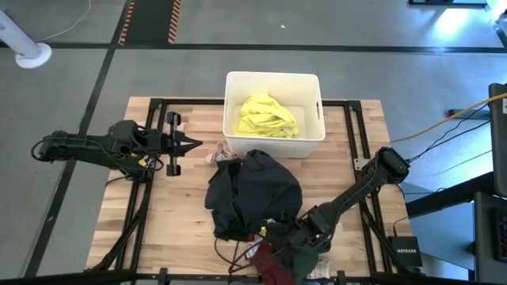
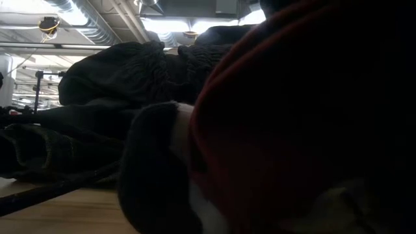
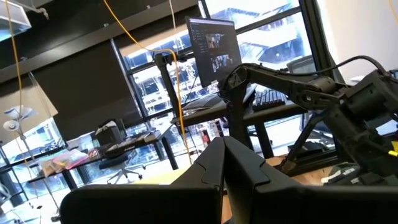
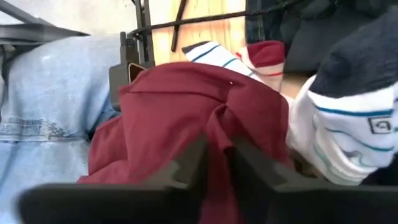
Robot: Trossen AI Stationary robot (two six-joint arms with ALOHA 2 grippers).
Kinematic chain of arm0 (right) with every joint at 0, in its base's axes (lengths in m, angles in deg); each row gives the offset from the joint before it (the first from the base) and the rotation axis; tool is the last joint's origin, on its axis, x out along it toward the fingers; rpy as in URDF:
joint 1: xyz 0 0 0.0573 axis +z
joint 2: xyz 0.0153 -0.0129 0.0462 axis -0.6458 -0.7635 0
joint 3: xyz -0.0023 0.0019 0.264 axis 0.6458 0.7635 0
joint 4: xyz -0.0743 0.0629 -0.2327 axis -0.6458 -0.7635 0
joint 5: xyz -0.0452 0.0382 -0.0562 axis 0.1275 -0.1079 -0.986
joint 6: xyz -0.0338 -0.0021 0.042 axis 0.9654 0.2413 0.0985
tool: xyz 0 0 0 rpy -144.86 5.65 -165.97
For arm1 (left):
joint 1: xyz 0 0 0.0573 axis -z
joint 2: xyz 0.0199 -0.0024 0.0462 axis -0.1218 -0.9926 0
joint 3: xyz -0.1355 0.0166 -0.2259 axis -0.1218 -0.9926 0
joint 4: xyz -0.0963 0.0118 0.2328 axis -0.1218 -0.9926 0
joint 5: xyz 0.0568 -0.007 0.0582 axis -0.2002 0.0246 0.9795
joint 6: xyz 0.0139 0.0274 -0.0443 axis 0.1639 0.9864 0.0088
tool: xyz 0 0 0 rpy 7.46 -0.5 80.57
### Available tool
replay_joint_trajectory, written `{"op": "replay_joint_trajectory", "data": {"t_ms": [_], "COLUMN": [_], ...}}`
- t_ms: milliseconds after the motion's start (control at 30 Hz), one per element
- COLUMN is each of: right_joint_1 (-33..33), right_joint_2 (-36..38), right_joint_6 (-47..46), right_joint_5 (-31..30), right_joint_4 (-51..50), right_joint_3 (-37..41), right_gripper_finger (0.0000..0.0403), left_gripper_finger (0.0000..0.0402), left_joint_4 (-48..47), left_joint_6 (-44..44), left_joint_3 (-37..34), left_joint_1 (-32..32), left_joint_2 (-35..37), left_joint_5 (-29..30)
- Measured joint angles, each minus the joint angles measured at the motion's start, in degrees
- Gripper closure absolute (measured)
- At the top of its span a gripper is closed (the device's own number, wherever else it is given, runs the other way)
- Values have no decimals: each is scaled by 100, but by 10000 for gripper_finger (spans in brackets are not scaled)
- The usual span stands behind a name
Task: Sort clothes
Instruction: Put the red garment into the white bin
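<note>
Maroon cloth (image 4: 186, 118) fills the right wrist view, bunched up and pinched between the dark fingers of the right gripper (image 4: 216, 163), which is clenched on a fold of it. From above, that right gripper (image 1: 295, 241) sits low at the near edge of the wooden table (image 1: 170, 226), buried in the near end of the clothes heap, with the maroon garment (image 1: 268, 265) spilling toward the table's near rim. Just beyond it lies the big black garment (image 1: 257, 190), mounded in the middle of the table and reaching almost to the white bin (image 1: 273, 82). Inside that bin, at the far side of the table, rests the neon yellow garment (image 1: 267, 116). Beside the maroon cloth in the right wrist view are a navy and white striped piece (image 4: 351, 118) and pale blue denim (image 4: 53, 124). Over on the left, the left gripper (image 1: 188, 144) hangs above bare wood, well apart from the heap, its fingers drawn together to a point and holding nothing.
</note>
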Motion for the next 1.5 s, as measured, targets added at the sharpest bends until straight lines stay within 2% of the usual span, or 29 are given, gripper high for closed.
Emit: {"op": "replay_joint_trajectory", "data": {"t_ms": [67, 100, 300, 467, 667, 933, 1233, 1500], "right_joint_1": [0, 0, -39, -44, -76, -352, -1220, -2396], "right_joint_2": [22, 34, 62, 67, 72, 75, 75, 331], "right_joint_6": [117, 133, 252, 687, 1204, 2189, 2986, 3010], "right_joint_5": [8, -43, -285, -676, -1663, -2871, -3305, -3457], "right_joint_4": [-6, -6, -472, -1165, -2025, -2676, -3096, -3221], "right_joint_3": [0, -11, -490, -1361, -2628, -4109, -5218, -5198], "right_gripper_finger": [379, 388, 357, 375, 392, 366, 364, 364], "left_gripper_finger": [402, 402, 402, 402, 402, 401, 402, 402], "left_joint_4": [-2, -1, -2, -7, -4, -7, -7, -24], "left_joint_6": [0, 1, -27, -39, -39, -39, -41, -42], "left_joint_3": [0, 0, 0, 0, 0, 0, 0, 0], "left_joint_1": [-2, -1, -1, 0, -2, 0, -1, 0], "left_joint_2": [0, 0, 0, 0, 0, 0, 0, 0], "left_joint_5": [0, 0, 0, 0, 0, 0, 0, 0]}}
